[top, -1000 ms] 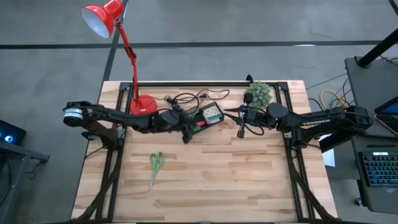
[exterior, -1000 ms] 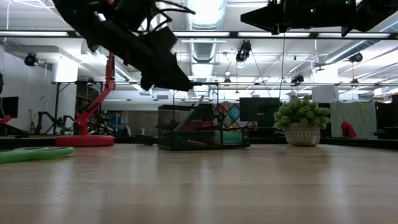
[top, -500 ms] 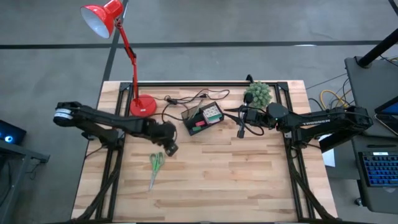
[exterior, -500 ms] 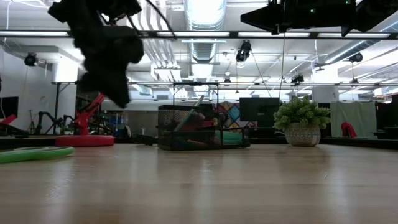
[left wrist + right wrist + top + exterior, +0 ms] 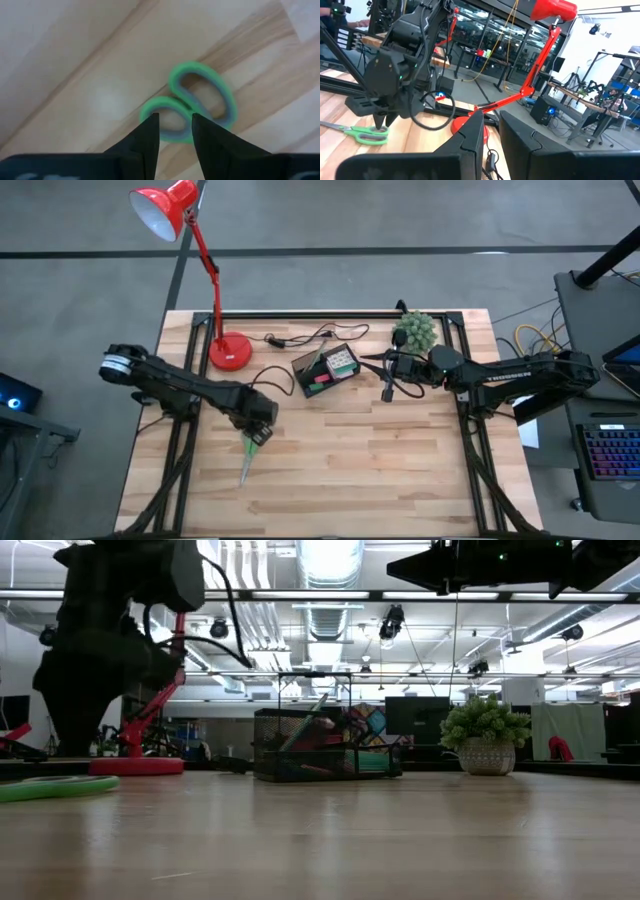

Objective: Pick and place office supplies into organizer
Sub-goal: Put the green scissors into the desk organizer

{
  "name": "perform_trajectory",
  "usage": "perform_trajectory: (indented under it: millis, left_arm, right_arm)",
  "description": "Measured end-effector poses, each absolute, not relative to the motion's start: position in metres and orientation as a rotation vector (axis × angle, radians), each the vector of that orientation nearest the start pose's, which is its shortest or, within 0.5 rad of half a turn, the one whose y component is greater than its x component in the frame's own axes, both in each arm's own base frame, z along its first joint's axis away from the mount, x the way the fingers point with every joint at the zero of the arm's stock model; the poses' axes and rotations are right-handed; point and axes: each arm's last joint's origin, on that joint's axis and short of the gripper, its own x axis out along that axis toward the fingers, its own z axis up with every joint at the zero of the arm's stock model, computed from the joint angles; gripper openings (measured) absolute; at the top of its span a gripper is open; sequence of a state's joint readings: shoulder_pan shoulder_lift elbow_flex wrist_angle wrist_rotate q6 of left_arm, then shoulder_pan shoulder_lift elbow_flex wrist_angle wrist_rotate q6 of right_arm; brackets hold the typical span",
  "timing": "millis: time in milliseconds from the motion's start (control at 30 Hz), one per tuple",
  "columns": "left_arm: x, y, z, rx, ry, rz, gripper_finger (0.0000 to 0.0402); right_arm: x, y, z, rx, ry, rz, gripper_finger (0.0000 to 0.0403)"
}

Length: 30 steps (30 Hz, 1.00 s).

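We see the scissors (image 5: 248, 453) lying flat on the pale, planked wooden table (image 5: 380, 470), left of centre and well apart from the organizer (image 5: 325, 369), their two green oval loops smooth and plastic-looking, the blades slim and pointing toward the table's near edge. The left gripper (image 5: 259, 434) hangs straight over the handle end; in the wrist view its two dark, tapering fingers (image 5: 148, 140) stand a little apart, just above one green loop, clasping nothing that we can see. The organizer is a black mesh box near the back of the table, already crammed with coloured pieces (which ones they are we cannot make out, beyond a patterned cube face and a red strip). In the low view the scissors show only as a thin green band cut off at the frame's edge. Half a second ago the left arm was higher and farther back, beside the scissors; now it has come down over the handles. The right gripper (image 5: 388, 385) waits near the plant (image 5: 415, 331), its fingers close together, holding nothing.
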State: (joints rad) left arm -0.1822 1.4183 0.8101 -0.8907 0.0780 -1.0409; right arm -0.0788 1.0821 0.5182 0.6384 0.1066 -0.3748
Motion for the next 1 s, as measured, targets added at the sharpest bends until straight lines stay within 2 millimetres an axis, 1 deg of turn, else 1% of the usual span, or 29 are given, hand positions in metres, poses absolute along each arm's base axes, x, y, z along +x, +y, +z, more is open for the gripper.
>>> perform_trajectory:
  millis: [100,267,633,800,1000]
  left_arm:
    - [0.22,-0.044,0.173,-0.737,1.481,0.557,0.01]
    - [0.217,-0.043,0.166,-0.692,1.556,0.579,0.01]
    - [0.212,-0.042,0.155,-0.631,1.603,0.569,0.0099]
    - [0.214,-0.042,0.145,-0.589,1.62,0.563,0.0099]
    - [0.216,-0.042,0.138,-0.555,1.644,0.523,0.0099]
  right_arm:
    - [0.23,-0.021,0.264,-0.373,-0.039,-0.197,0.0052]
    - [0.231,-0.021,0.263,-0.373,-0.036,-0.197,0.0052]
    - [0.231,-0.021,0.263,-0.373,-0.035,-0.196,0.0052]
    - [0.231,-0.021,0.263,-0.373,-0.035,-0.196,0.0052]
    - [0.231,-0.021,0.263,-0.373,-0.034,-0.197,0.0052]
